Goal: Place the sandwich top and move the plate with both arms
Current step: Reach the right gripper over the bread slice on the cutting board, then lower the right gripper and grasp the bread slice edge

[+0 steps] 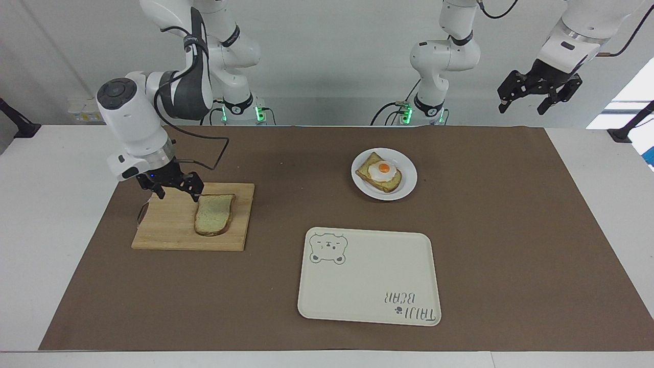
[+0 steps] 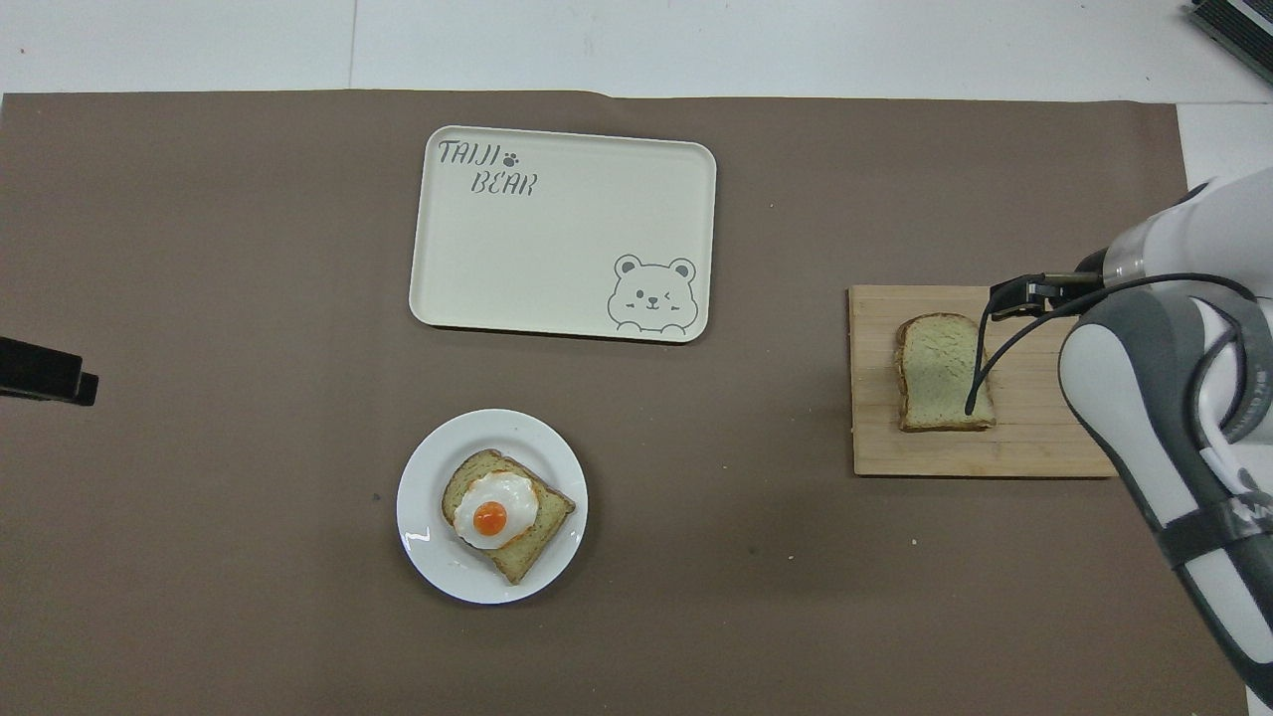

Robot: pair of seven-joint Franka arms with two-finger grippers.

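Sandwich top (image 1: 214, 214): flat on the wooden cutting board (image 1: 168, 225), toward the right arm's end of the table.
Right gripper (image 1: 174, 190): jaws wide, empty, still well above the board just beside the slice.
Left gripper (image 1: 536, 95): jaws wide, empty, raised, waiting at the left arm's end.
Plate (image 1: 406, 184): bearing egg toast (image 1: 380, 173), nearer to the robots than the bear tray (image 1: 368, 286).

Robotics lab: two white arms (image 1: 153, 102) bolted at a white surface (image 1: 51, 204), brown paper mat (image 1: 511, 230), bare grey wall.
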